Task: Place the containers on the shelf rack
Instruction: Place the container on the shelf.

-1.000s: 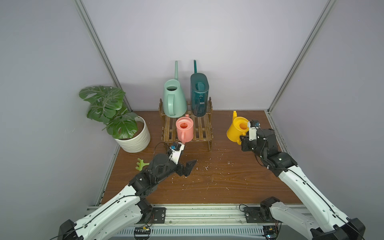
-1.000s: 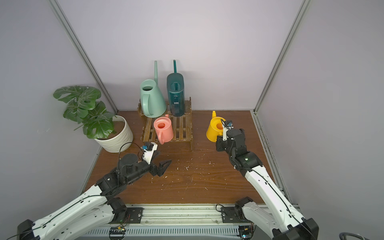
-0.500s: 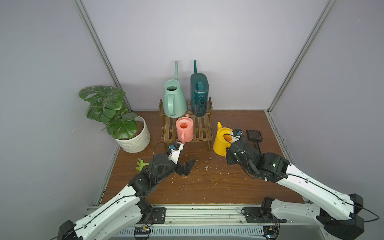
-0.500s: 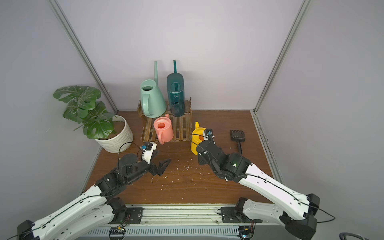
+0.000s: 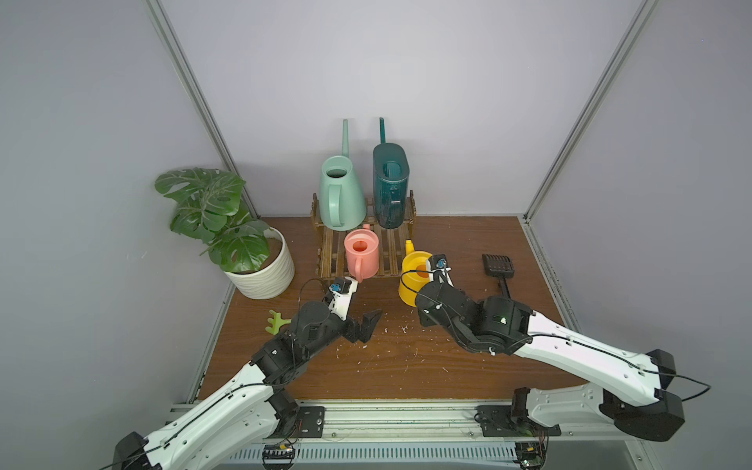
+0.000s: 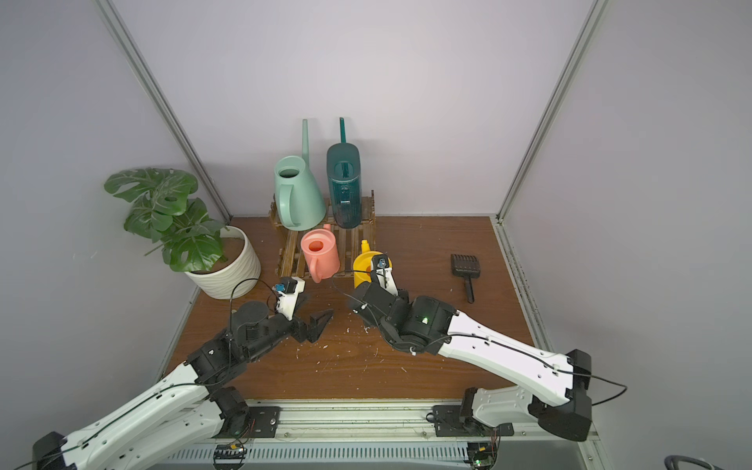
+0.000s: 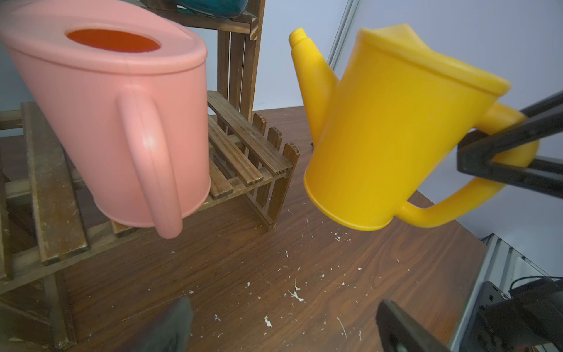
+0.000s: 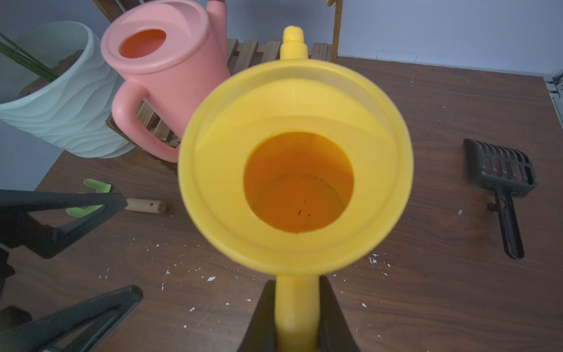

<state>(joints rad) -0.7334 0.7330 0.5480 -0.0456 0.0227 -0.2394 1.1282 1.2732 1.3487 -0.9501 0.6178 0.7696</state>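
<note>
My right gripper (image 8: 297, 292) is shut on the handle of the small yellow watering can (image 5: 413, 276) (image 8: 295, 164). The can seems lifted off the tabletop, just right of the shelf rack's (image 5: 390, 252) front corner, spout towards the back wall. In the left wrist view the yellow can (image 7: 380, 137) hangs beside the rack (image 7: 243, 137). The pink can (image 5: 361, 254) (image 7: 115, 106) stands on the lower tier. The mint-green can (image 5: 339, 195) and the dark-teal can (image 5: 390, 187) stand on the upper tier. My left gripper (image 5: 358, 315) (image 7: 283, 317) is open and empty over the table before the rack.
A white ribbed pot with a leafy plant (image 5: 264, 272) stands left of the rack. A green hand rake (image 5: 276, 321) lies by my left arm. A black slotted scoop (image 5: 497, 266) (image 8: 499, 170) lies at the right. White crumbs dot the wooden tabletop (image 5: 407, 358).
My right arm has carried the yellow can leftward from the right side of the table to the rack's front right corner, uncovering the black scoop. The left arm has hardly moved.
</note>
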